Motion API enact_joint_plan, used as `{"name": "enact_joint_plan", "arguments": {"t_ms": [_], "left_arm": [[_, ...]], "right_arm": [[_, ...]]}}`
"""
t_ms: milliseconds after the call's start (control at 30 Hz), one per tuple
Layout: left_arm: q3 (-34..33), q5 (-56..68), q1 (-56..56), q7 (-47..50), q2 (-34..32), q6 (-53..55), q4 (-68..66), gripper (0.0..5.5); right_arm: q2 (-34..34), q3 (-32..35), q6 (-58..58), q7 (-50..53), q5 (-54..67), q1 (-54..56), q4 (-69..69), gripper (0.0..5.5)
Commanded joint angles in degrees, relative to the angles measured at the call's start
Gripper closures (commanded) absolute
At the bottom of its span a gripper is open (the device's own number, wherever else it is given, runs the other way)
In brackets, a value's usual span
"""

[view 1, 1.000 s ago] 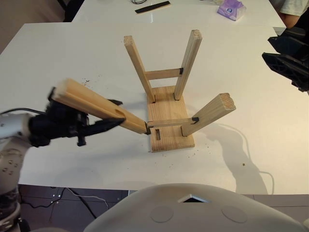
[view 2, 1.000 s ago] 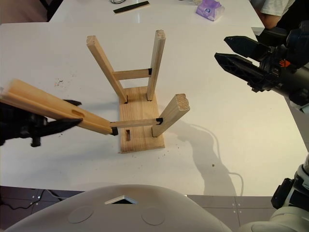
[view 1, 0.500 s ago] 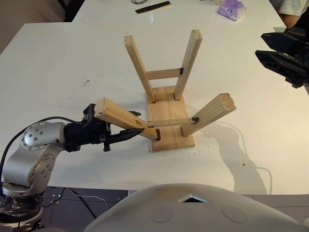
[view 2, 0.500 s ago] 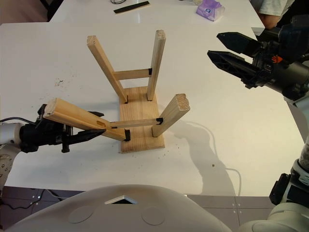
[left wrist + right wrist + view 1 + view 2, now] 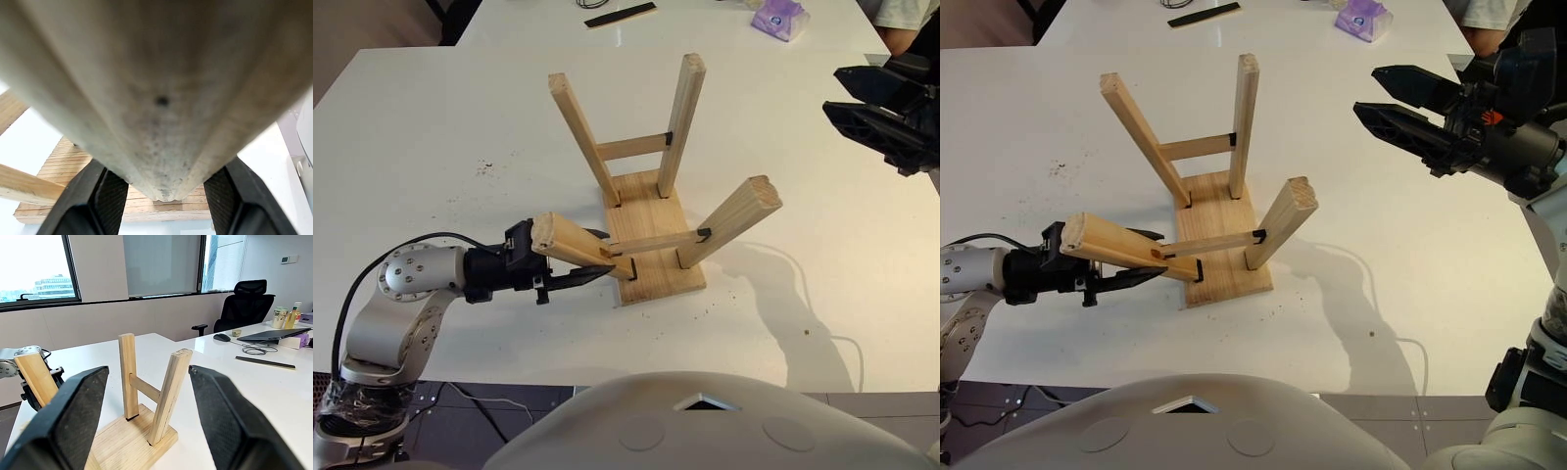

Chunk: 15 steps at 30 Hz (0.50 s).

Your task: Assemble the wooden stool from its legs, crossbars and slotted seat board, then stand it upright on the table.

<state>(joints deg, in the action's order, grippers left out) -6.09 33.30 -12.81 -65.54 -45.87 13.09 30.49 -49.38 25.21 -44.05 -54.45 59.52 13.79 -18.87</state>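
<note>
The stool lies upside down on the white table, its seat board (image 5: 656, 262) flat. Two far legs (image 5: 677, 125) stand upright in it, joined by a crossbar (image 5: 631, 147). A near leg (image 5: 729, 221) leans out to the right, and a thin crossbar (image 5: 654, 241) links it to the fourth leg (image 5: 570, 247). My left gripper (image 5: 587, 257) is shut on that fourth leg, low over the board's near left corner; its dark pads (image 5: 110, 196) flank the leg. My right gripper (image 5: 833, 90) hovers open, high at the right, apart from the stool, its fingers (image 5: 73, 416) wide.
A purple pack (image 5: 781, 18) and a black strip (image 5: 622, 14) lie on the table behind. Wood crumbs (image 5: 485, 166) dot the left side. The table's front edge (image 5: 607, 377) runs close below the stool. An office chair (image 5: 244, 306) stands in the room.
My left arm swung the held leg down and in towards the seat board's near left corner. The stool shifted slightly left. My right gripper drifted a little inward.
</note>
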Motion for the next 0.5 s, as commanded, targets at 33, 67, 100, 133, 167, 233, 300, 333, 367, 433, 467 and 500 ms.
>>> {"name": "enact_joint_plan", "arguments": {"t_ms": [33, 67, 100, 133, 167, 233, 300, 333, 367, 433, 467, 500], "left_arm": [[1.40, -3.91, 0.76, 1.11, -2.60, 2.70, -3.81, 3.45], [2.25, -4.55, 1.40, 1.87, -2.59, 3.37, -4.75, 3.45], [3.11, -4.93, 1.97, 2.45, -2.38, 3.83, -5.54, 3.45], [3.99, -4.78, 2.47, 3.05, -2.12, 4.77, -6.05, 3.45], [4.94, -4.47, 2.96, 3.73, -1.77, 5.89, -6.43, 3.45], [6.76, -4.15, 3.78, 5.01, -1.11, 7.41, -6.85, 3.45], [8.60, -4.07, 4.44, 6.20, -0.71, 8.72, -6.97, 3.45], [9.49, -4.18, 4.78, 6.94, -0.60, 9.45, -6.99, 3.45], [10.43, -4.37, 5.14, 7.80, -0.51, 10.30, -7.02, 3.45], [12.38, -5.32, 5.81, 9.42, -0.54, 11.48, -7.42, 3.45], [13.38, -6.02, 6.14, 10.03, -0.66, 11.88, -7.76, 3.45], [14.42, -6.58, 6.50, 10.67, -0.87, 12.36, -8.13, 3.45]], "right_arm": [[0.15, -0.06, 1.16, -0.27, -0.97, -1.94, -1.88, 2.48], [0.24, -0.12, 1.29, -0.15, -0.86, -2.24, -2.35, 2.48], [0.39, -0.17, 1.36, 0.00, -0.63, -2.51, -2.96, 2.48], [0.58, -0.38, 1.36, 0.17, -0.38, -2.55, -3.58, 2.48], [0.80, -0.68, 1.34, 0.40, -0.15, -2.47, -4.24, 2.48], [1.20, -1.27, 1.32, 0.73, 0.14, -2.37, -5.57, 2.48], [1.69, -1.69, 1.09, 1.44, 0.83, -2.01, -7.06, 2.48], [2.01, -1.79, 0.89, 2.00, 1.41, -1.64, -7.79, 2.48], [2.32, -1.79, 0.65, 2.75, 2.28, -1.25, -8.59, 2.48], [2.90, -1.77, 0.39, 4.44, 4.16, -0.56, -10.12, 2.48], [3.19, -1.78, 0.28, 5.40, 5.30, -0.17, -10.81, 2.48], [3.50, -1.88, 0.15, 6.60, 6.76, 0.37, -11.50, 2.48]]}}
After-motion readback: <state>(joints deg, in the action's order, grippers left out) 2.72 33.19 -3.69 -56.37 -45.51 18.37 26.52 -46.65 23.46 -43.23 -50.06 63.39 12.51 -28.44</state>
